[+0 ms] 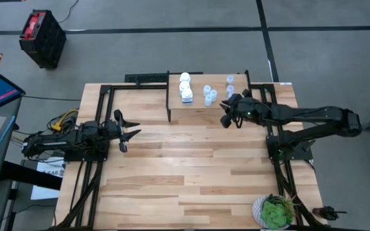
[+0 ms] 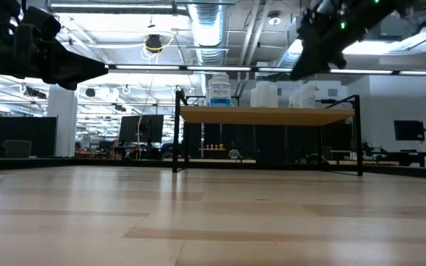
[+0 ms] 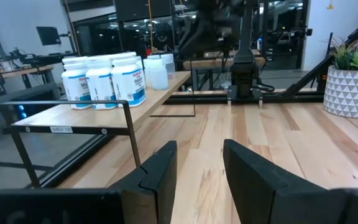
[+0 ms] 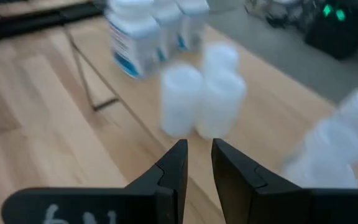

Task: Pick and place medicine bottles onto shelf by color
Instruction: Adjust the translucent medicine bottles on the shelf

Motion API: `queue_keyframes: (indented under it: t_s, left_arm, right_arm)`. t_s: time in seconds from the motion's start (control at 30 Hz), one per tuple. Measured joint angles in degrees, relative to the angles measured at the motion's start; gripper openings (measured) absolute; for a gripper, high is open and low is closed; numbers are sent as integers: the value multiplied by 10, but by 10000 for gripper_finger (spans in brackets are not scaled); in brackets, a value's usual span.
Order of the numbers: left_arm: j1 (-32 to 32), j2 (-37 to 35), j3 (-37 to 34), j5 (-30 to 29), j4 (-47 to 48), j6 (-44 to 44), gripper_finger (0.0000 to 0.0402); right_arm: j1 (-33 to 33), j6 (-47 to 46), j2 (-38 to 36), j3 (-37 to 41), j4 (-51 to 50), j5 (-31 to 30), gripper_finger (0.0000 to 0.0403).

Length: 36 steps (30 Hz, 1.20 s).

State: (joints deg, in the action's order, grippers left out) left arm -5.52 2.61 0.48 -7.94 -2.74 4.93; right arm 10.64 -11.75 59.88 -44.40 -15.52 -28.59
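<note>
Shelf [image 1: 204, 109]: set at the far edge of the table [image 1: 191, 173], between the two arms, so it can be reached from either side.
White bottles [image 1: 185, 86]: three are stood in a tight row at the shelf's left end; grouped there, it is judged, because sorting is by colour.
Clear bottles [image 1: 209, 95]: one cluster is stood mid-shelf, well apart from the whites; a second cluster [image 1: 230, 85] is kept toward the right end. All bottles seen are already on the shelf; none is seen on the tabletop.
Right gripper [image 1: 225, 119]: held above the shelf's right front corner, fingers slightly apart, nothing between them. In the right wrist view it is aimed at the mid-shelf clear cluster [image 4: 201, 102], probably for a nudge or a re-grip.
Left gripper [image 1: 128, 131]: parked over the table's left side, well away from the shelf, fingers apart and empty; judged to be waiting.
Plant [image 1: 276, 212]: left at the near right corner, outside the work.
Risk: the clear bottles are packed close, so a neighbour could be tipped.
</note>
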Motion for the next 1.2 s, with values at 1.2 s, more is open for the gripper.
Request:
queue_keyframes:
  t_s: [1.2]
  left_arm:
    - [0,0,0,0,0,0,121]
  right_arm:
    - [119,79,268,-318,-354,105,97]
